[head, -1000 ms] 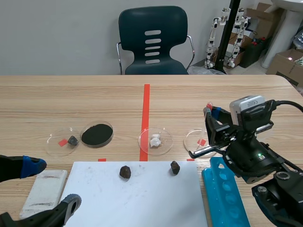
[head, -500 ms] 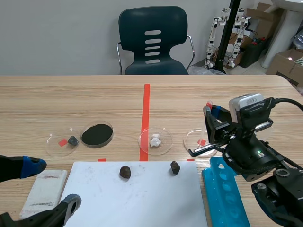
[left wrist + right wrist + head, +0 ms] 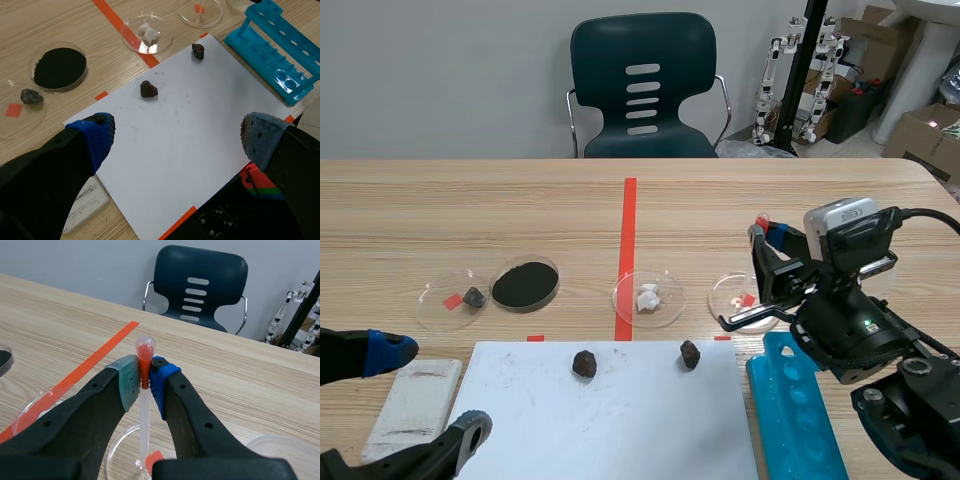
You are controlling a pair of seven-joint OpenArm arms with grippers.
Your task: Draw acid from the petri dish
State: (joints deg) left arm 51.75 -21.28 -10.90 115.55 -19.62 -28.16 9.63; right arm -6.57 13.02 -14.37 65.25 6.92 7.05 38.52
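A clear petri dish (image 3: 732, 291) with a small red mark in it lies right of the red tape line. My right gripper (image 3: 766, 262) is shut on a plastic dropper (image 3: 144, 405) with a red-filled bulb (image 3: 145, 347), holding it upright by the bulb. The dropper's tip points down into that petri dish (image 3: 119, 447) and reaches close to its floor. My left gripper (image 3: 426, 392) stands open at the near left, above the white paper sheet (image 3: 180, 140), with nothing between its fingers (image 3: 95, 132).
A dish of white lumps (image 3: 648, 297), a dish of black powder (image 3: 525, 285) and a dish with a grey stone (image 3: 455, 298) lie in a row. Two brown rocks (image 3: 584, 363) (image 3: 690, 353) rest on the paper. A blue tube rack (image 3: 800, 410) is near right, a white block (image 3: 415, 400) near left.
My right gripper with the dropper has stayed in place over the dish. The left arm has not moved.
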